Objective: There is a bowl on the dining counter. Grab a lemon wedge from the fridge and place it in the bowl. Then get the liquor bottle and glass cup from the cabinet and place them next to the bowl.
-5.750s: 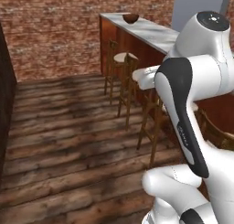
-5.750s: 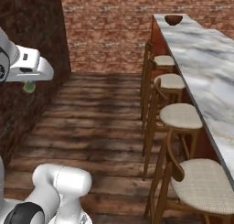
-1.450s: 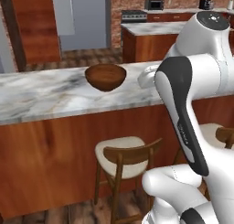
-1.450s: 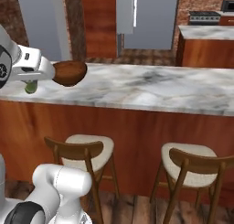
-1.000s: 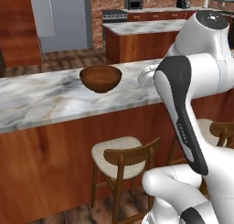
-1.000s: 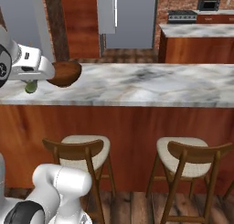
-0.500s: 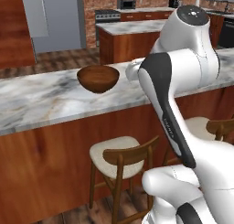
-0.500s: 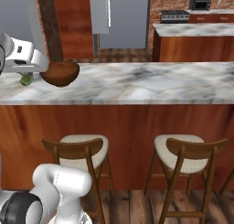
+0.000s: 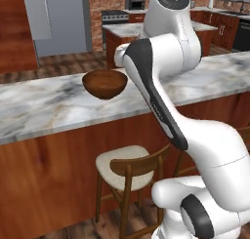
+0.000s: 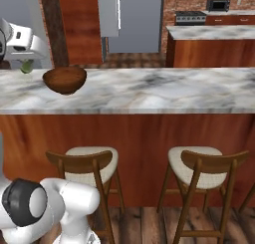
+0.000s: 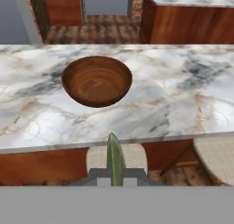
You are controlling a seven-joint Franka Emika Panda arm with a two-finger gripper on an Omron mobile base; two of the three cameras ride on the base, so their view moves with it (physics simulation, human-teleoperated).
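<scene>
The wide reddish-brown bowl (image 9: pixel 104 83) (image 10: pixel 64 79) (image 11: pixel 97 80) stands empty on the marble dining counter (image 9: pixel 44 106) (image 10: pixel 164 91) (image 11: pixel 183 95). My gripper (image 10: pixel 24 62) (image 11: pixel 115 173) is shut on the green lemon wedge (image 10: pixel 26 66) (image 11: pixel 115 159). In the right base view it hangs left of the bowl at about rim height. In the hand view the wedge sits on the near side of the bowl, over the counter's front edge. The grey fridge (image 9: pixel 58 18) (image 10: pixel 132 16) stands far behind the counter.
Wooden stools with pale seats (image 9: pixel 128 166) (image 10: pixel 89 161) (image 10: pixel 206 168) stand along the counter's front, below the gripper. A second marble-topped island (image 10: pixel 214 44) (image 11: pixel 187 13) lies beyond the counter, with a stove and microwave at the back wall.
The views first slid along the counter as the base drove, then held still. In the last half second the arm swung left and forward, and the hand rose with the wedge.
</scene>
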